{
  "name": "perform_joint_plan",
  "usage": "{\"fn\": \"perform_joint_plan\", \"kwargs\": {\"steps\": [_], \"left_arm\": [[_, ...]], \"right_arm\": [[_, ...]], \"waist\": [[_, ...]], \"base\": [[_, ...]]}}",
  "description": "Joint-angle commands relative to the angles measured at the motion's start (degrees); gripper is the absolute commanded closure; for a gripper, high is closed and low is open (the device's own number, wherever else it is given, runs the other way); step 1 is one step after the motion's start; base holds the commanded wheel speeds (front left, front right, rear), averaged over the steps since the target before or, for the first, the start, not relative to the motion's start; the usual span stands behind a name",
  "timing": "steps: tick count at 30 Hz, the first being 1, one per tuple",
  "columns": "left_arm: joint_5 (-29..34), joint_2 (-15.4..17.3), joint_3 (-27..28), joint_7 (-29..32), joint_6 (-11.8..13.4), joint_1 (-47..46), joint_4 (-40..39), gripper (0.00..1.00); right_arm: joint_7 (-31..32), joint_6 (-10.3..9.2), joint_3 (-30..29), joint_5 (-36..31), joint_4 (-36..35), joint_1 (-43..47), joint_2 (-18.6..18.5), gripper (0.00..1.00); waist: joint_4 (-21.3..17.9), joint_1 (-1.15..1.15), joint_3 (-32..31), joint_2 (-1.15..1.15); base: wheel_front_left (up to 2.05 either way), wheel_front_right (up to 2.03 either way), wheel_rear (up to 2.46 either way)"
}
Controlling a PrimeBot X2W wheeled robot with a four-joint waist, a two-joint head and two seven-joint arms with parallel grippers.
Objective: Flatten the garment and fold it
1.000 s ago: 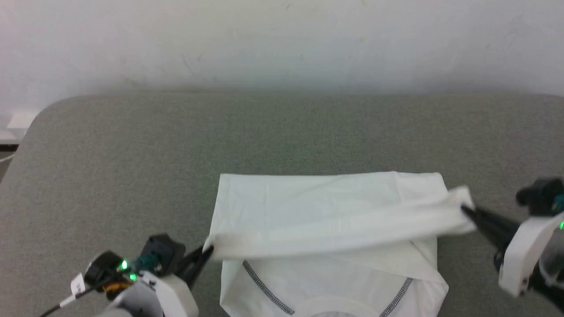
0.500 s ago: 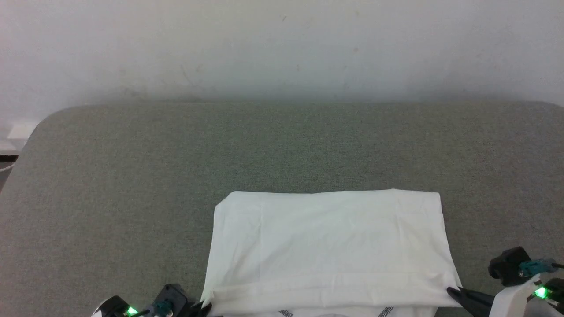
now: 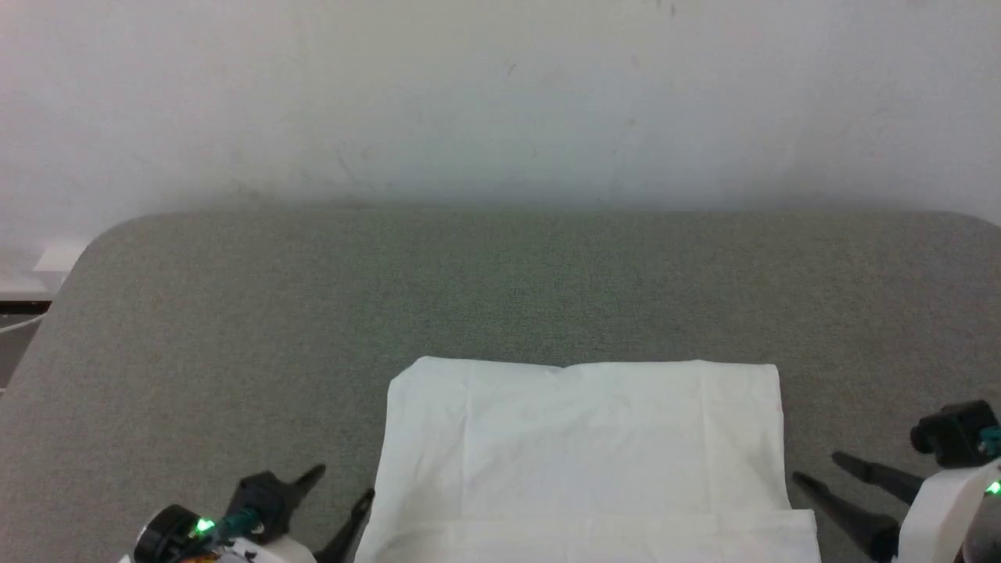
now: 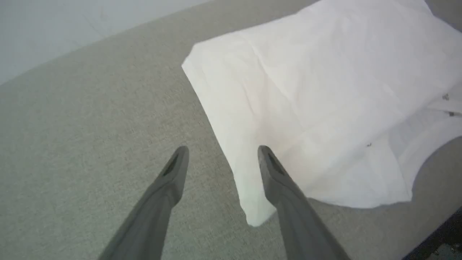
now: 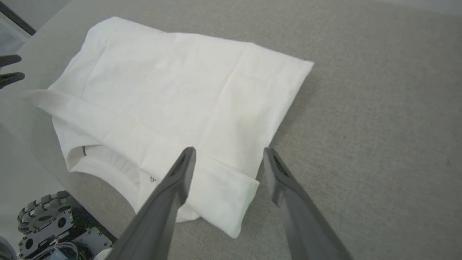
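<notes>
T-shirt (image 3: 586, 453) fold looks laid; left gripper (image 3: 342, 482) at 8 o'clock, right gripper (image 3: 816, 466) at 4, fingers apart; next, grip its corners.

We found a bare test room, most likely a robotics lab. A plain white wall (image 3: 500, 94) stood directly behind a broad tabletop (image 3: 500, 289) with rounded corners, covered in grey felt-like cloth and carrying one white garment (image 3: 586, 438). Past the tabletop's edge we noted a pale smooth floor (image 5: 18, 162) and the roller-rimmed wheel (image 5: 41, 213) of a mobile base.
</notes>
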Motion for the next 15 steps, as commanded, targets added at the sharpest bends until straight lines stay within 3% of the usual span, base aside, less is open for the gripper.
{"fn": "perform_joint_plan", "kwargs": {"steps": [1, 4, 8, 12, 15], "left_arm": [[-1.55, -0.79, 2.55, -2.34, 1.55, 0.05, -0.96, 0.0], [-4.45, -2.64, 7.46, -7.14, 4.89, 0.17, -2.78, 0.0], [-7.87, -6.94, 15.38, -10.89, 9.31, 2.03, -4.83, 0.0], [-4.74, -13.55, 25.76, -11.35, 12.72, 5.68, -8.23, 0.0], [0.97, -19.17, 32.77, -11.38, 12.68, 10.25, -10.77, 0.0]], "right_arm": [[0.49, -0.11, -2.62, 0.69, -1.17, -0.15, 1.05, 0.0], [1.59, -0.11, -8.85, -0.08, -2.12, 0.46, 3.89, 0.0], [3.89, -0.11, -16.33, -6.34, -0.53, 1.85, 9.99, 0.0], [6.78, -0.11, -22.91, -14.12, 2.24, 3.24, 18.1, 0.0], [9.84, -0.11, -28.15, -16.82, 4.94, 3.54, 26.11, 0.0]], "waist": [[0.28, 0.0, -0.78, 0.0], [0.64, 0.0, -1.06, 0.0], [0.97, 0.0, -0.63, 0.0], [1.32, 0.0, 0.21, 0.0], [1.63, 0.0, 1.02, 0.0]], "base": [[0.0, 0.0, 0.0], [0.0, 0.0, 0.0], [0.0, 0.0, 0.0], [0.0, 0.0, 0.0], [0.0, 0.0, 0.0]]}}
